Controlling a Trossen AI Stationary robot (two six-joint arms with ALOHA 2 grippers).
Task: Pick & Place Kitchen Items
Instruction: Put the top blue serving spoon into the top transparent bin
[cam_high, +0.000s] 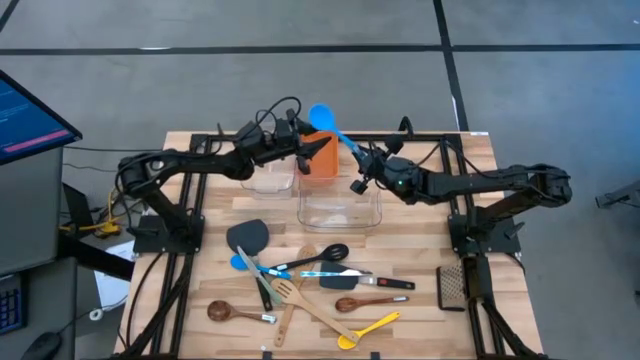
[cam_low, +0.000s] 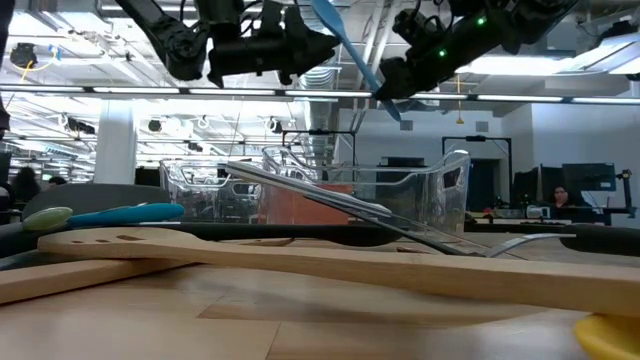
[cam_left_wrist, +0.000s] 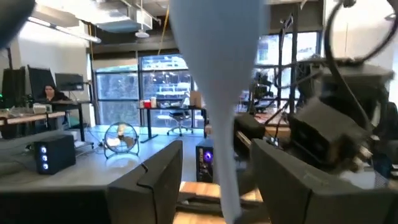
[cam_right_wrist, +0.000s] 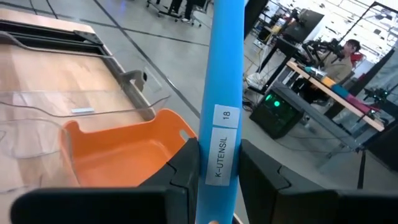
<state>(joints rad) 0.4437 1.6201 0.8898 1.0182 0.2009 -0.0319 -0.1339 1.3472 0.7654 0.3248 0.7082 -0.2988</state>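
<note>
While the left gripper (cam_high: 318, 150) hovers over the orange bin (cam_high: 322, 166) with fingers spread and holding nothing, the blue spoon (cam_high: 333, 127) rises toward eleven o'clock from the right gripper (cam_high: 362, 160), whose fingers (cam_right_wrist: 189, 163) pinch its labelled handle above the clear tubs (cam_high: 340, 208).

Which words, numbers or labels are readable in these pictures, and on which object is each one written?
"18": small white sticker on the handle of the blue utensil, right wrist view.
"K-UTENSIL": longer white label just below it on the same handle, between the fingers of the right gripper.
Monitor beside the table, high view: lines of text, too small to read.
No other readable text.
</note>
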